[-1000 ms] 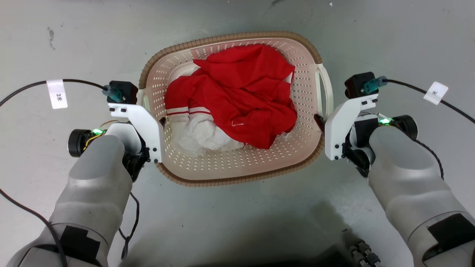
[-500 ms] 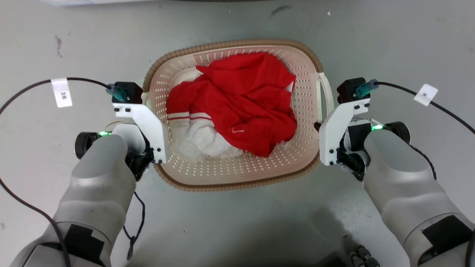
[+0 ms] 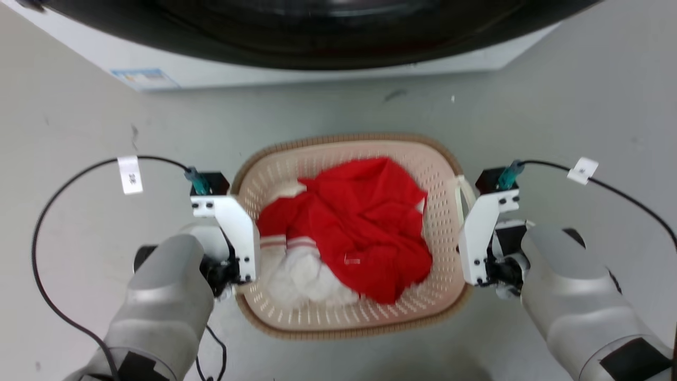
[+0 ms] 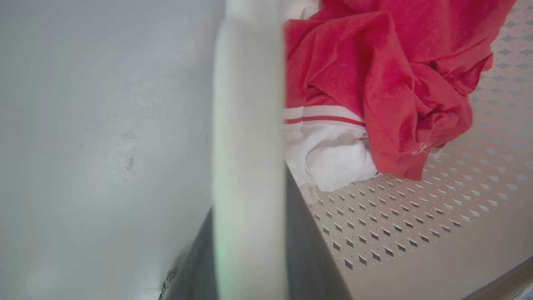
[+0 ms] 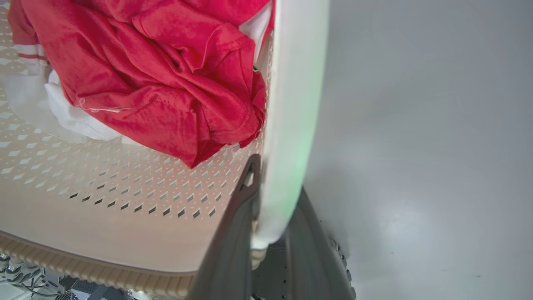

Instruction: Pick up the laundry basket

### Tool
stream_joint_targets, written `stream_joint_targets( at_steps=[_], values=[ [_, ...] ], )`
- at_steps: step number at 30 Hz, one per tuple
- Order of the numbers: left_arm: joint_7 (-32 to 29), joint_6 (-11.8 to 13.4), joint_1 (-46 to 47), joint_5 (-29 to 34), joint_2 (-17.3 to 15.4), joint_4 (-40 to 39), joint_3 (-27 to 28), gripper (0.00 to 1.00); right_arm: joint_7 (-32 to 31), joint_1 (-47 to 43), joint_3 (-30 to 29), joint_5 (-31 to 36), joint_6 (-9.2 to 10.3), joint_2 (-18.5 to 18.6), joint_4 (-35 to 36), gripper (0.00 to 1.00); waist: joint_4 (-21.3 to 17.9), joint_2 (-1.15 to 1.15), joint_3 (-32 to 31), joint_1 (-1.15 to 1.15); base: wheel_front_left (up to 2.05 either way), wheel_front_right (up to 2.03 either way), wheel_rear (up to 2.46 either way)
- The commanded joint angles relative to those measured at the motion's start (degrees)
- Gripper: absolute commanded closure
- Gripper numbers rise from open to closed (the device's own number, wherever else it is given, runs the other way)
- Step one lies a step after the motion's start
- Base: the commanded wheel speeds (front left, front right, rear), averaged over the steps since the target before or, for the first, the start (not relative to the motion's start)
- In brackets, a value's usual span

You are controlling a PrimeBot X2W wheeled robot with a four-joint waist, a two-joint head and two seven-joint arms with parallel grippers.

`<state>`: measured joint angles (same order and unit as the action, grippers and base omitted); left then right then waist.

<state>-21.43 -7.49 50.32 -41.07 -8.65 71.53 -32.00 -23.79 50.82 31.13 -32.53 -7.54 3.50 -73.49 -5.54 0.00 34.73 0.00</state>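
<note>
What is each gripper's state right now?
Left gripper: closed on the laundry basket, at its left handle.
Right gripper: closed on the basket's right handle.

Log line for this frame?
left pincer: shut on laundry basket handle | right pincer: shut on other handle | inside: red, white clothes

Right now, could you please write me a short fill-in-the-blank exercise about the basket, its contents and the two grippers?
1. The top garment in the laundry basket is ____ and lies over a white garment.
2. The left gripper and the right gripper are each shut on one of the basket's white side ____.
3. The white appliance beyond the basket is a ____ machine.
Missing words: red; handles; washing.
</note>
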Motion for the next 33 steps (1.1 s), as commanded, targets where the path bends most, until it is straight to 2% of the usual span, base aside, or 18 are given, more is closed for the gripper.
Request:
stream_joint_targets(
  at_steps=[1, 13, 33],
  values=[
    [-1.18, 0.02, -1.03, -0.42, 0.11, -0.15, -0.50, 1.00, -0.98, -1.06, 0.66, 0.01, 0.10, 0.59, -0.25, 1.00, 0.31, 0.00, -4.86, 0.00, 0.00, 0.00, 0.00],
    [-9.13, -0.10, -6.21, -5.98, 0.91, -0.33, -1.75, 1.00, -9.77, -6.07, 2.33, -2.52, 0.08, 0.90, -0.35, 1.00, 0.97, 0.00, -18.61, 0.00, 0.00, 0.00, 0.00],
    [-20.02, -0.19, -10.35, -10.87, 1.24, -0.29, -4.02, 1.00, -20.05, -11.83, 1.73, -4.02, 0.08, 1.53, -0.44, 1.00, 1.91, 0.00, -34.36, 0.00, 0.00, 0.00, 0.00]
  ],
)
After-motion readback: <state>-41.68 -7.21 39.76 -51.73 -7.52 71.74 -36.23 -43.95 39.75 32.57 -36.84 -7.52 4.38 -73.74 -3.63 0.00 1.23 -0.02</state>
